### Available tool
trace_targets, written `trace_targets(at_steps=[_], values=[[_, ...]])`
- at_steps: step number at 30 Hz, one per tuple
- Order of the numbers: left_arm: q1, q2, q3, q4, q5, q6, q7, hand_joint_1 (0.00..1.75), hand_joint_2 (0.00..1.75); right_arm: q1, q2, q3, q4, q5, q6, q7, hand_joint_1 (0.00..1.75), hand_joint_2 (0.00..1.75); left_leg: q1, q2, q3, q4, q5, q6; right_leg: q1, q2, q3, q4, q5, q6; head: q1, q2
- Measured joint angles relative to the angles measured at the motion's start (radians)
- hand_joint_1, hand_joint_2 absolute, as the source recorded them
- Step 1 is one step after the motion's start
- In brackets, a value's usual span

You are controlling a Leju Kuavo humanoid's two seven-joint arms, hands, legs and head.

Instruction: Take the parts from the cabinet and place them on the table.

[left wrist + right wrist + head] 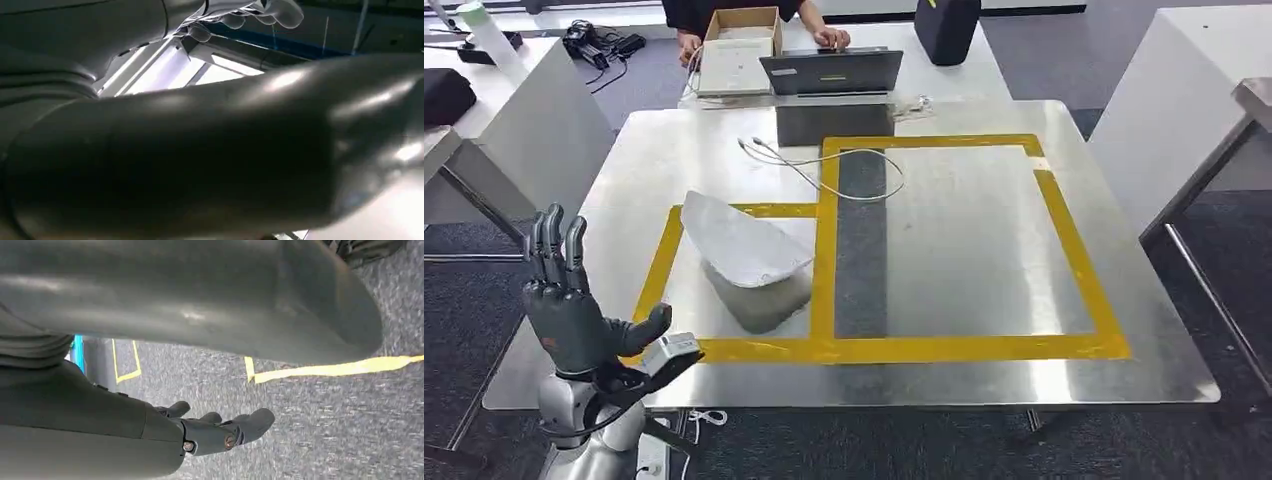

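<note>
Head view: metal table [984, 370] marked with yellow tape [904, 349] in rectangular outlines. One part [742, 240] — a white, curved piece in soft wrapping — lies on the table inside the left tape outline, one edge raised off the surface, its grey reflection below it. It touches neither hand.

Left hand [569, 300] is raised at the table's near-left corner, just off the edge, back toward the camera. Fingers [552, 243] are straight and upright, close side by side; thumb out toward the table. It is released — nothing in it. Well apart from the part.

Right hand [220, 432], in the right wrist view, hangs over grey carpet [330, 440] crossed by yellow floor tape [335, 369]. Fingers are loosely extended and hold nothing.

A thin white cable [824, 170] loops across the table's far half, crossing the tape. Beyond the far edge stands a second table with a laptop [832, 72] and an open cardboard box [739, 50]; a person's hands [832, 38] rest by them.

Left wrist view: blurred close-up of the hand's own grey cover and ceiling lights; no detail usable.
</note>
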Motion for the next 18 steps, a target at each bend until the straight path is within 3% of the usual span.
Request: trace_targets(at_steps=[1, 2, 3, 4, 6, 7, 8, 11, 12, 13, 15, 16, 17, 18], values=[[0.005, 0.002, 0.000, 0.000, -0.001, 0.003, 0.004, 0.00, 0.00, 0.000, 0.000, 0.001, 0.000, 0.002, 0.000, -0.001, 0.00, 0.00, 0.000, 0.000, -0.020, 0.066, -0.030, 0.000, 0.003, -0.001, -0.007, 0.000, 0.005, -0.002, 0.000, 0.000], [0.011, 0.003, 0.000, 0.000, -0.004, 0.005, 0.008, 0.00, 0.00, 0.001, 0.000, 0.002, 0.000, 0.002, 0.000, 0.001, 0.00, 0.00, -0.001, 0.000, -0.025, 0.098, -0.036, 0.001, 0.006, -0.001, -0.014, 0.001, 0.010, -0.003, -0.001, 0.000], [0.016, 0.006, 0.000, 0.000, -0.011, 0.010, 0.012, 0.00, 0.00, 0.002, 0.000, 0.003, 0.000, 0.005, 0.000, 0.006, 0.00, 0.00, -0.002, 0.000, -0.004, 0.080, -0.018, 0.005, 0.010, -0.001, -0.021, 0.001, 0.016, -0.003, -0.001, 0.000], [0.019, 0.007, 0.000, 0.000, -0.015, 0.015, 0.017, 0.00, 0.00, 0.002, 0.000, 0.005, 0.000, 0.005, 0.000, 0.009, 0.00, 0.00, -0.004, 0.000, 0.037, 0.018, 0.014, 0.012, 0.013, -0.001, -0.027, 0.001, 0.022, -0.003, -0.001, 0.000], [0.019, 0.010, 0.000, -0.002, -0.021, 0.019, 0.019, 0.00, 0.00, 0.001, 0.000, 0.007, 0.000, 0.006, -0.002, 0.009, 0.00, 0.00, -0.011, 0.000, 0.158, -0.170, 0.070, 0.031, 0.017, -0.001, -0.034, 0.002, 0.032, -0.001, -0.001, 0.000], [0.019, 0.011, 0.000, -0.008, -0.023, 0.020, 0.019, 0.00, 0.00, 0.001, 0.002, 0.008, 0.000, 0.006, -0.002, 0.008, 0.00, 0.00, -0.017, 0.003, 0.180, -0.216, 0.047, 0.035, 0.020, -0.001, -0.037, 0.002, 0.037, 0.004, 0.000, 0.000], [0.021, 0.011, 0.000, -0.010, -0.024, 0.021, 0.019, 0.00, 0.00, 0.001, 0.002, 0.008, 0.000, 0.007, -0.002, 0.009, 0.00, 0.00, -0.020, 0.005, 0.178, -0.209, 0.076, 0.031, 0.018, -0.001, -0.036, -0.001, 0.043, 0.011, 0.002, 0.000], [0.023, 0.012, 0.000, -0.014, -0.024, 0.022, 0.019, 0.00, 0.00, 0.002, 0.004, 0.009, 0.000, 0.007, -0.003, 0.009, 0.00, 0.00, -0.022, 0.004, 0.163, -0.223, 0.086, 0.048, 0.016, -0.001, -0.038, -0.010, 0.061, 0.031, 0.000, 0.000], [0.021, 0.011, 0.000, -0.015, -0.025, 0.022, 0.019, 0.00, 0.00, 0.002, 0.004, 0.009, 0.000, 0.007, -0.003, 0.009, 0.00, 0.00, -0.013, 0.009, 0.160, -0.232, 0.100, 0.057, 0.013, -0.002, -0.043, -0.001, 0.052, 0.036, 0.000, 0.000], [0.021, 0.010, -0.001, -0.015, -0.026, 0.022, 0.019, 0.00, 0.00, 0.002, 0.004, 0.009, 0.000, 0.007, -0.003, 0.009, 0.00, 0.00, -0.013, 0.009, 0.156, -0.233, 0.108, 0.064, 0.014, -0.001, -0.055, 0.024, 0.011, 0.041, 0.002, 0.000], [0.024, 0.010, -0.001, -0.016, -0.026, 0.022, 0.020, 0.00, 0.00, 0.002, 0.005, 0.010, 0.000, 0.007, -0.003, 0.009, 0.00, 0.00, -0.012, 0.010, 0.131, -0.232, 0.127, 0.067, 0.009, -0.001, -0.106, 0.165, -0.101, 0.052, 0.011, 0.000], [0.024, 0.010, -0.001, -0.016, -0.026, 0.022, 0.019, 0.00, 0.00, 0.002, 0.004, 0.010, 0.000, 0.007, -0.003, 0.009, 0.00, 0.00, -0.012, 0.010, 0.118, -0.229, 0.135, 0.067, 0.008, -0.001, -0.130, 0.245, -0.138, 0.056, 0.012, 0.000], [0.025, 0.010, -0.001, -0.016, -0.027, 0.022, 0.020, 0.00, 0.00, 0.002, 0.004, 0.010, 0.000, 0.007, -0.003, 0.009, 0.00, 0.00, -0.012, 0.010, 0.105, -0.227, 0.142, 0.066, 0.007, -0.002, -0.139, 0.294, -0.146, 0.060, 0.013, 0.000], [0.027, 0.010, -0.001, -0.016, -0.030, 0.022, 0.022, 0.00, 0.00, 0.002, 0.004, 0.010, 0.000, 0.007, -0.003, 0.010, 0.00, 0.00, -0.011, 0.011, 0.096, -0.225, 0.147, 0.063, 0.005, -0.002, -0.125, 0.290, -0.131, 0.062, 0.013, 0.000]])
